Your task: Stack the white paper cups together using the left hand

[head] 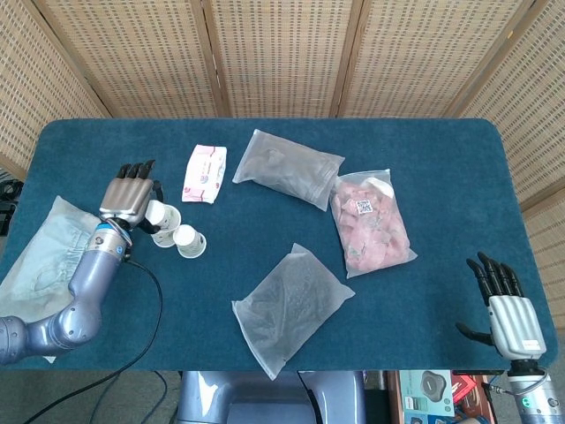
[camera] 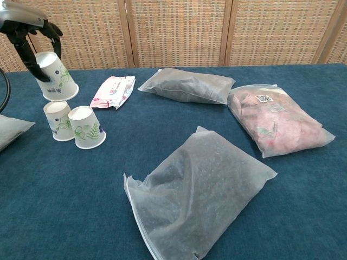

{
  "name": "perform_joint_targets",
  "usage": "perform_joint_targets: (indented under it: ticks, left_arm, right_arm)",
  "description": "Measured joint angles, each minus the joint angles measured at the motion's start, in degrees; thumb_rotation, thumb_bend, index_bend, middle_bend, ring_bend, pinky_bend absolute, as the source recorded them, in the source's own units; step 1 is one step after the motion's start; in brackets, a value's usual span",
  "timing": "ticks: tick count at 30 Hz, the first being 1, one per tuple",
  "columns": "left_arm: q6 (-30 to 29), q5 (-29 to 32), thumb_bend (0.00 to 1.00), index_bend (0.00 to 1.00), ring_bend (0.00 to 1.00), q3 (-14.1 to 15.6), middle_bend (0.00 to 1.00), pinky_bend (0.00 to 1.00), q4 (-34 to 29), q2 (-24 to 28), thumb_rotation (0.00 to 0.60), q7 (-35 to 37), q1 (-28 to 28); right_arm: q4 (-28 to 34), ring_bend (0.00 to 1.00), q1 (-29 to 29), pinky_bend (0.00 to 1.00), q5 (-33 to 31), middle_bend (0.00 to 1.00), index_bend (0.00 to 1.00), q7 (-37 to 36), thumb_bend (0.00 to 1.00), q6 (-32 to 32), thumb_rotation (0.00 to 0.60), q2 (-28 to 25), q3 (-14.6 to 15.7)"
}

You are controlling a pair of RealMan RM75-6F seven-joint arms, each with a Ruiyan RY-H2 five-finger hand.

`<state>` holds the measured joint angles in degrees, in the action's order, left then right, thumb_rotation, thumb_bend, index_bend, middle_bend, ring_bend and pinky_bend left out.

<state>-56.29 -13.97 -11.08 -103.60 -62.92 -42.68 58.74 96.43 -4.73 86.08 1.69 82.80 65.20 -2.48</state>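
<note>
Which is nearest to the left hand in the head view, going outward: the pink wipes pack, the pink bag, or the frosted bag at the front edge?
From the left hand:
1. Pink wipes pack, just to its right.
2. Frosted bag, front centre.
3. Pink bag, far right.

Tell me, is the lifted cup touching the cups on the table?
Apart. The chest view shows the lifted cup, held by the left hand, above the two table cups.

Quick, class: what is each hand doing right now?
Left hand: holding a paper cup upside down, above the table.
Right hand: open, holding nothing.
</note>
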Motion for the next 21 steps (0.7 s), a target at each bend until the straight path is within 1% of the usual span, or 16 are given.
perform_joint_targets:
  ticks: [4,7,12,16,21]
  left_arm:
    - [3.90,0.17,0.19,0.47,0.00,1.31,0.00,0.00,3.15,0.25,0.600,2.19,-0.88]
    - [5.01,-0.32,0.19,0.47,0.00,2.16,0.00,0.00,4.55,-0.52,0.600,2.97,-0.87]
    - [4.96,-0.97,0.19,0.47,0.00,2.80,0.00,0.00,5.20,-1.89,0.600,3.48,-0.26]
    - [4.55,-1.78,0.19,0.47,0.00,2.74,0.00,0.00,5.19,-2.71,0.600,4.57,0.02]
    - [4.13,-2.09,0.19,0.47,0.00,2.86,0.00,0.00,4.64,-2.59,0.600,4.73,0.39]
  right_arm:
    - [0.14,0.00,0.02,0.00,0.09,0.00,0.00,0.44,0.07,0.18,0.600,0.16,0.01]
    - [0.09,0.00,0.07,0.00,-0.18,0.00,0.00,0.37,0.07,0.25,0.600,0.15,-0.13]
    - [-0.06,0.00,0.01,0.00,-0.22,0.00,0.00,0.00,0.07,0.12,0.600,0.08,-0.19]
    - [-0.05,0.00,0.07,0.00,0.01,0.00,0.00,-0.20,0.07,0.29,0.600,0.01,-0.11]
    - [-0.06,0.00,0.06,0.00,0.06,0.00,0.00,-0.20,0.07,0.27,0.600,0.05,-0.10]
